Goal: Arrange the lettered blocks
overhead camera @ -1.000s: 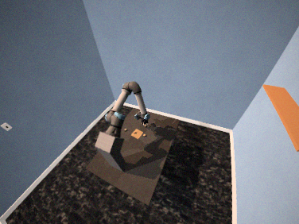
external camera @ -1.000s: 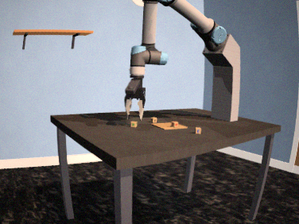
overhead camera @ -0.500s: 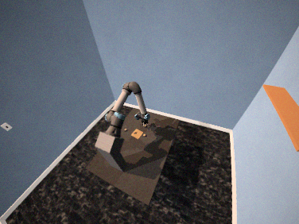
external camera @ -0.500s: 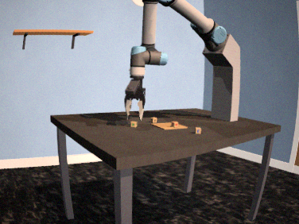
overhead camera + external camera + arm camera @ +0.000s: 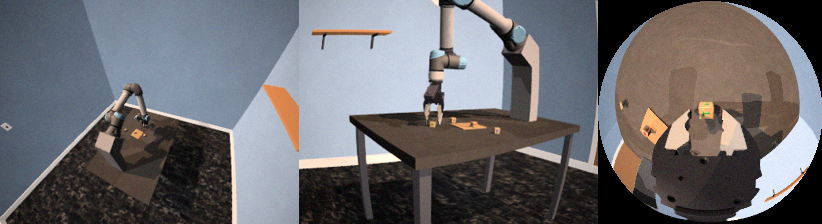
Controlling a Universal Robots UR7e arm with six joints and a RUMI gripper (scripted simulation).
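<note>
My gripper (image 5: pixel 145 125) (image 5: pixel 433 122) (image 5: pixel 706 110) is open, pointing down low over the table. A tan block (image 5: pixel 432 125) (image 5: pixel 706 110) with green marks is at its fingertips, with a gap to each finger in the wrist view; I cannot tell how far down the fingers reach beside it. A block with a red mark (image 5: pixel 474 124) (image 5: pixel 647 131) sits on the orange mat (image 5: pixel 139 130) (image 5: pixel 461 126) (image 5: pixel 658 125). A block with a blue mark (image 5: pixel 497 130) (image 5: pixel 126 129) lies off the mat on the base side. Another block (image 5: pixel 453 120) (image 5: pixel 145 135) lies off the mat. Letters are too blurred to read.
The blocks and mat lie on the brown table (image 5: pixel 131 188) (image 5: pixel 466 143). The robot's grey pedestal (image 5: pixel 113 148) (image 5: pixel 525 89) stands at the table's base side. An orange shelf (image 5: pixel 284 113) (image 5: pixel 351 32) hangs on the wall, away from the table.
</note>
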